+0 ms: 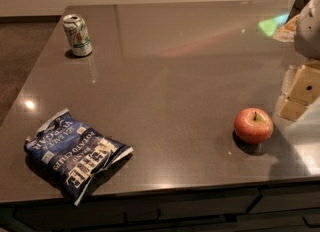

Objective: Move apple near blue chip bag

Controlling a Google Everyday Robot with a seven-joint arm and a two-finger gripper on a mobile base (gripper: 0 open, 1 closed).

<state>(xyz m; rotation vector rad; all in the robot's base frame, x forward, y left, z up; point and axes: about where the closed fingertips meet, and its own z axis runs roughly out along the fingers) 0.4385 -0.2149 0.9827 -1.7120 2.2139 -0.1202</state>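
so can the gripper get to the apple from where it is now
Probably yes. The gripper hovers by the right edge of the counter, close beside the apple, with nothing between them. The soda can and blue chip bag lie far off on the left.

The apple (253, 124) sits on the counter (180, 76), toward its front right. Just right of the apple and slightly behind it hangs the gripper (299, 95). Well left of the apple, nearer the front edge, lies the bag (75, 156). Far behind and left of the apple stands the can (77, 35).

Red apple (253, 124); cream claw (298, 97) at right
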